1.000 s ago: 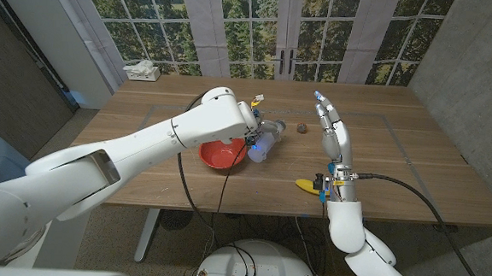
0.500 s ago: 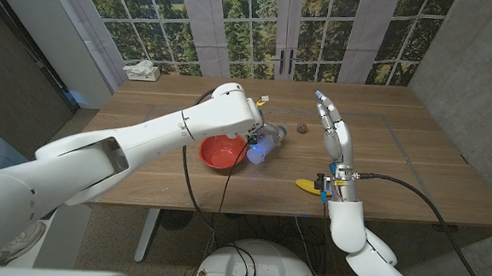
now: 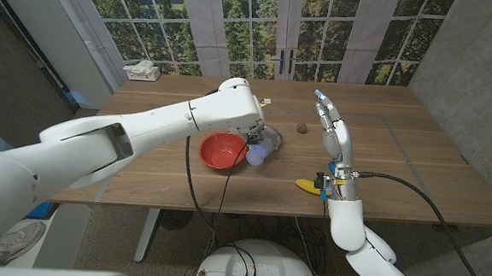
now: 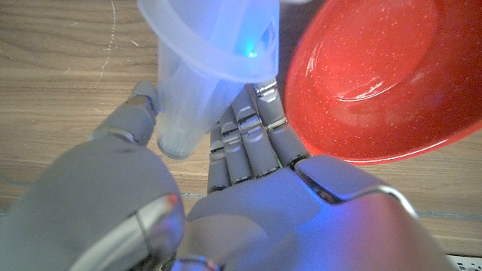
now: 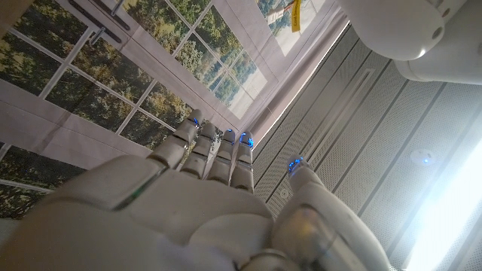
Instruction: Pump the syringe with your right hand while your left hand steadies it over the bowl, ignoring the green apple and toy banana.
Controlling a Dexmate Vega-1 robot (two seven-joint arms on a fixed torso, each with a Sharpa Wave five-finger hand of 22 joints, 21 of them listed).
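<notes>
One syringe [image 3: 263,148], a pale translucent barrel, lies tilted just beside the red bowl [image 3: 222,151] on its right side, touching or nearly touching the rim; your left hand [image 3: 261,135] grasps it, and in the left wrist view the fingers [image 4: 248,135] wrap the barrel [image 4: 203,68] with the bowl [image 4: 376,75] close alongside; your right hand [image 3: 330,130] stands raised well apart to the right, fingers straight and spread, holding nothing; the banana [image 3: 308,186] lies near the table's front edge by your right wrist; a small dark object [image 3: 301,128] sits between the two hands.
</notes>
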